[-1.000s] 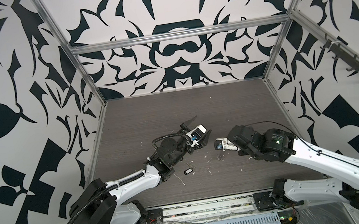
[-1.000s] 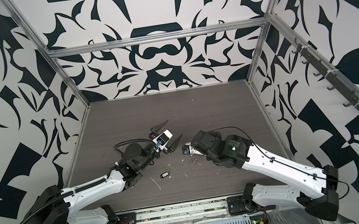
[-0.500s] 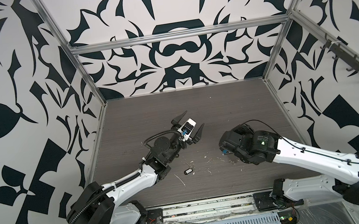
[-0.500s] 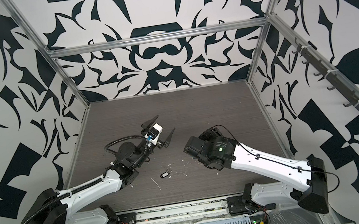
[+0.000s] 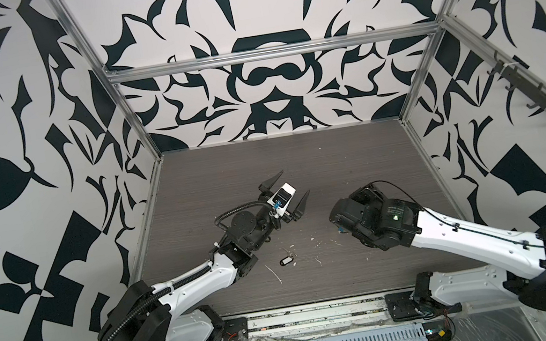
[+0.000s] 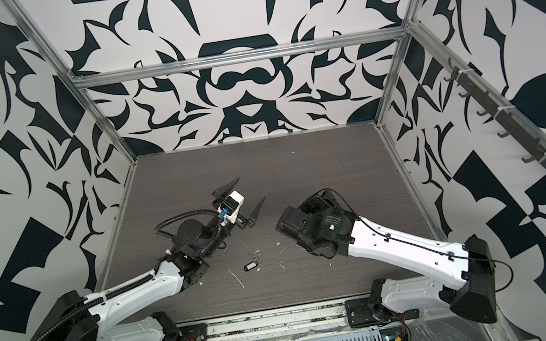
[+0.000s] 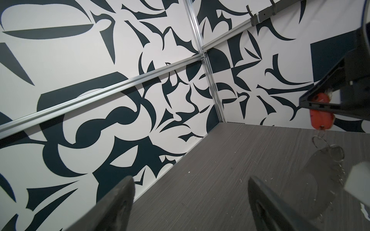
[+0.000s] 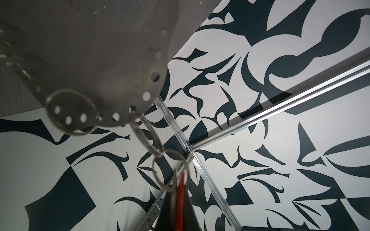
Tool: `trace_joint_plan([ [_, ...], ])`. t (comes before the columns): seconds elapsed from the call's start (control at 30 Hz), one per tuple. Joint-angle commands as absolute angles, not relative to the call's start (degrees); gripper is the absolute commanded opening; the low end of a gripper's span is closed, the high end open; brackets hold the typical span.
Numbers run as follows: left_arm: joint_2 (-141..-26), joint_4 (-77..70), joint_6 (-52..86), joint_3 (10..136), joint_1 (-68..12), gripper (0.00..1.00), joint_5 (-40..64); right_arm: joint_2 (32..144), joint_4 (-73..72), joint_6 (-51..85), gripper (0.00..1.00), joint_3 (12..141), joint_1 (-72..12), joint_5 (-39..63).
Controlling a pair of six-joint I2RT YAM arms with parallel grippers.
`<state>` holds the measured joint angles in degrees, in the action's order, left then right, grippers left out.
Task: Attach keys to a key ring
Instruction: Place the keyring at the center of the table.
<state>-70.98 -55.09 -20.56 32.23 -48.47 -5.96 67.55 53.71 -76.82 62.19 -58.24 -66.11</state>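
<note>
**Red-tagged bunch being clamped; ring being seen only as a blur**

The red-orange-tagged keys [image 7: 320,118] are being gripped by their tag in the right gripper [image 7: 303,102], its jaws pressed together on it. In both top views this gripper is being hidden beneath its own wrist. The key ring [image 8: 96,66], blurred and cut off, is being hung from the tag by split rings [image 8: 148,138]. The left gripper [image 5: 294,183] is being held spread wide and empty above the table [image 5: 335,154], where the black-tagged keys [image 5: 286,260] are lying.
</note>
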Motion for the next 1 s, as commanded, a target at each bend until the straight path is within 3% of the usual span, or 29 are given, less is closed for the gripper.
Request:
trace_joint_plan([
  [0.0, -69.94, -57.67, -19.95, 31.51, -48.08, 0.91, -5.22, 66.17, 51.25, -77.36, 0.00, 62.65, -58.53, -68.36],
  [0.6, -69.46, -58.09, -19.74, 31.00, -47.81, 0.92, -5.36, 65.84, 45.95, -75.41, 0.00, 60.29, -58.91, -65.86],
  [0.97, -68.92, -58.71, -19.60, 30.41, -47.68, 0.92, -5.29, 69.26, 50.56, -58.36, 0.00, 64.05, -59.11, -63.12],
])
